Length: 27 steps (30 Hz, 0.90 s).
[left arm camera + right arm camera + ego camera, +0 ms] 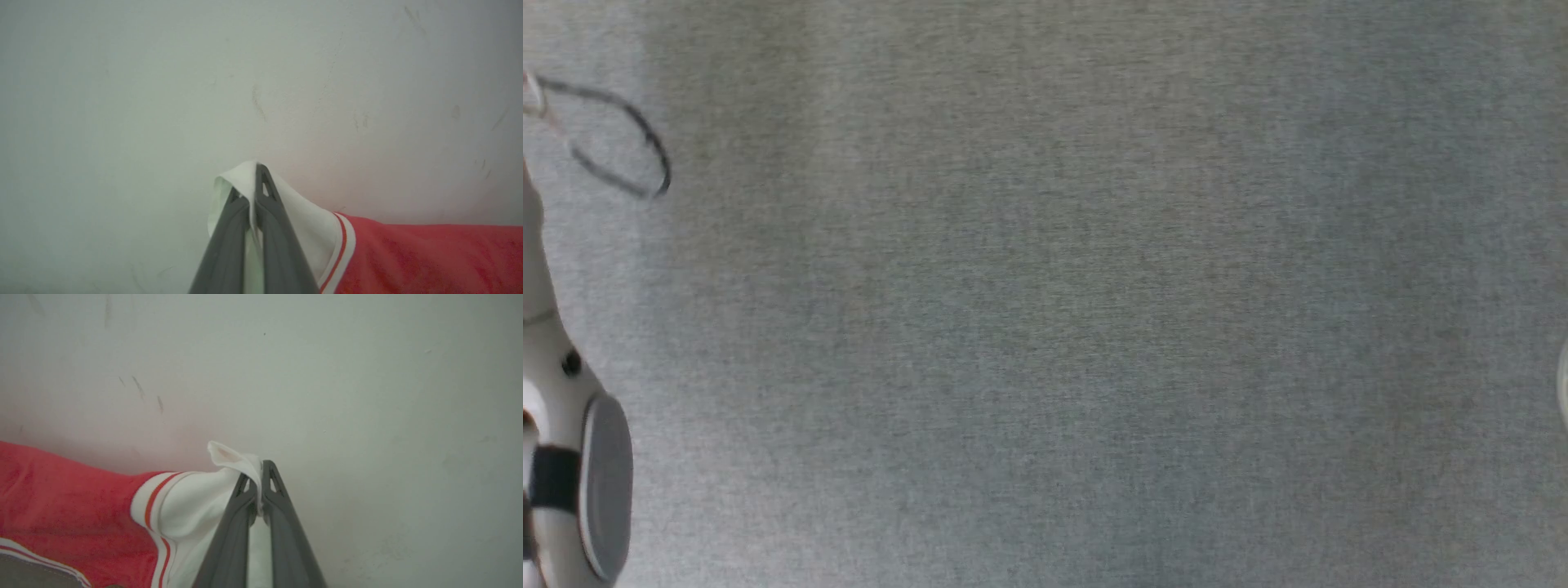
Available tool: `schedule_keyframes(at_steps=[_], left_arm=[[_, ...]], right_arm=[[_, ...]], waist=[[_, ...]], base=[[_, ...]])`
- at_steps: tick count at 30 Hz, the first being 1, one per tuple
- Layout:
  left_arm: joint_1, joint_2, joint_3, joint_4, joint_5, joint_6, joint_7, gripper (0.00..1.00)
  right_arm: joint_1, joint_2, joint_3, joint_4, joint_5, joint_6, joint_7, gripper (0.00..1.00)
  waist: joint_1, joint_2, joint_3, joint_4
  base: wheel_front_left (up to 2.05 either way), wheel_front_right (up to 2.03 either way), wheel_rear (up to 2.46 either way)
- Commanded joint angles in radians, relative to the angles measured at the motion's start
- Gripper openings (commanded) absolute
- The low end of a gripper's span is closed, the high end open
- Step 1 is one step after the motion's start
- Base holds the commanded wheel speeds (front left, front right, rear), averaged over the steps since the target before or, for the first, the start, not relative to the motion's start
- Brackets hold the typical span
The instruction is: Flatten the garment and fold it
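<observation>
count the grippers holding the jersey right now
2. The left gripper is shut on white sleeve fabric of the red jersey; the right gripper is shut on white sleeve fabric too.

The head camera looks down, close, on a grey woven surface (1045,294), with the pale left forearm (572,457) at its left edge. The left wrist camera looks along the left gripper (250,181), the right along the right gripper (257,473), both near a pale scuffed surface (163,81). Those 2 views share the red, white-sleeved jersey T-shirt (429,257).

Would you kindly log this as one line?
left gripper: jaws shut on red jersey T-shirt's white sleeve | right gripper: jaws shut on other sleeve
</observation>
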Motion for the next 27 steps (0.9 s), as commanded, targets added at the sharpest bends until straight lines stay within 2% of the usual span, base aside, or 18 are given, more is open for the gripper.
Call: schedule_keyframes(at_steps=[1, 7, 14, 21, 27], left_arm=[[0.030, 0.009, 0.007, -0.019, -0.010, -0.009, -0.008, 0.00], [0.197, -0.004, 0.048, -0.132, -0.081, 0.000, 0.042, 0.00], [0.539, -0.023, 0.081, -0.351, -0.151, 0.039, 0.178, 0.00], [0.906, -0.061, 0.126, -0.575, -0.203, 0.096, 0.267, 0.00], [1.161, -0.099, 0.125, -0.635, -0.241, 0.105, 0.322, 0.00]], right_arm=[[0.028, -0.009, 0.015, -0.011, 0.023, -0.001, -0.009, 0.00], [0.185, -0.043, 0.068, -0.136, 0.144, -0.001, -0.012, 0.00], [0.551, -0.065, 0.022, -0.404, 0.269, -0.001, 0.053, 0.00], [0.936, 0.009, -0.095, -0.670, 0.329, -0.001, 0.124, 0.00], [1.191, 0.061, -0.148, -0.770, 0.364, -0.001, 0.144, 0.00]], waist=[[-0.0002, 0.0000, -0.008, 0.009], [-0.0002, 0.0000, -0.080, 0.005], [-0.0002, 0.0000, -0.196, -0.022], [-0.0002, 0.0000, -0.289, -0.029], [-0.0002, 0.0000, -0.370, -0.024]], base=[[0.00, 0.00, 0.00], [0.00, 0.00, 0.00], [0.00, 0.00, 0.00], [0.00, 0.00, 0.00], [0.00, 0.00, 0.00]])
